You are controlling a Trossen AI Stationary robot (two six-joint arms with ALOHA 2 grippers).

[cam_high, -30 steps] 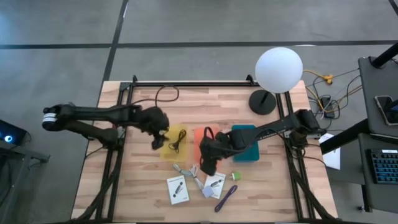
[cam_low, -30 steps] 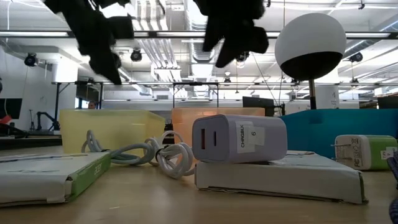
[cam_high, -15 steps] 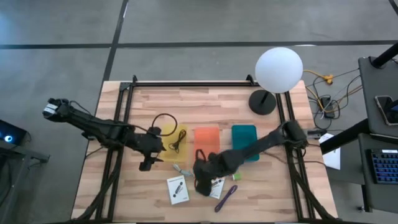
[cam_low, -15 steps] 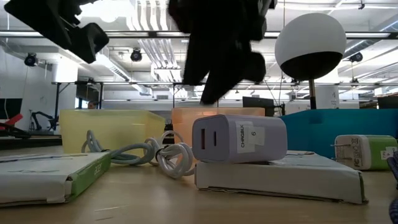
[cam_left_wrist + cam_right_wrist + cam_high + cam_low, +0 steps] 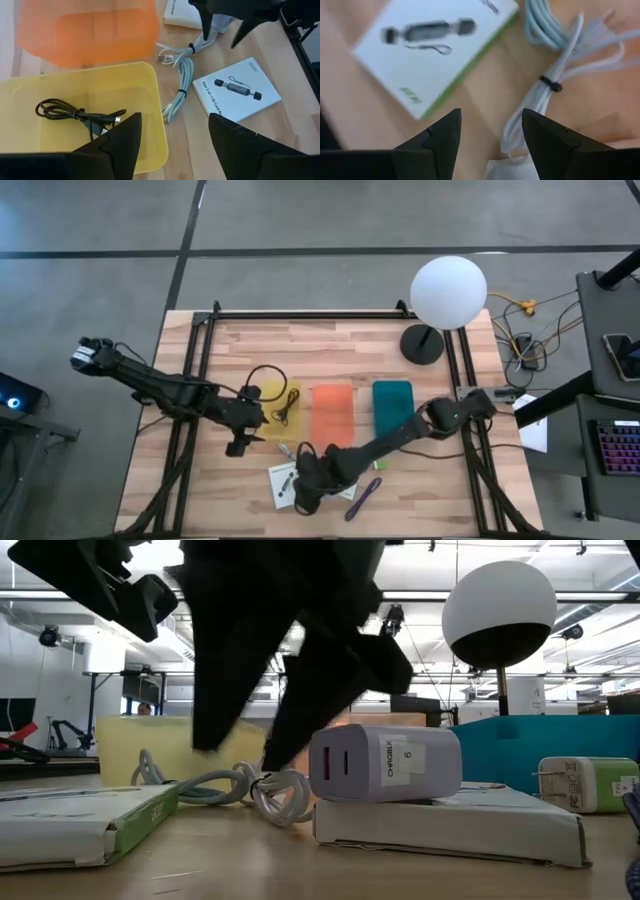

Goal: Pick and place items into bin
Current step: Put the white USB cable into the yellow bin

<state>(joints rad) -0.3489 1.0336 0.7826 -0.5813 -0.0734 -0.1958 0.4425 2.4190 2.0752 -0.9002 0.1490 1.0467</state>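
Wooden desk (image 5: 330, 350) carries three bins; our left gripper (image 5: 238, 442) waits released beside the yellow bin (image 5: 80, 107) holding a black cable (image 5: 80, 114). Our right gripper (image 5: 303, 498), jaws released and empty, hangs over the white cable (image 5: 555, 80) and card (image 5: 435, 40), presumably to pick one.

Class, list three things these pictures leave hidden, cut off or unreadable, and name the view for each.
1. Orange bin: low view, mostly hidden behind the right gripper.
2. Purple strap: low view, cut off by the picture's edge.
3. Print on the white box: right wrist view, too blurred to read.
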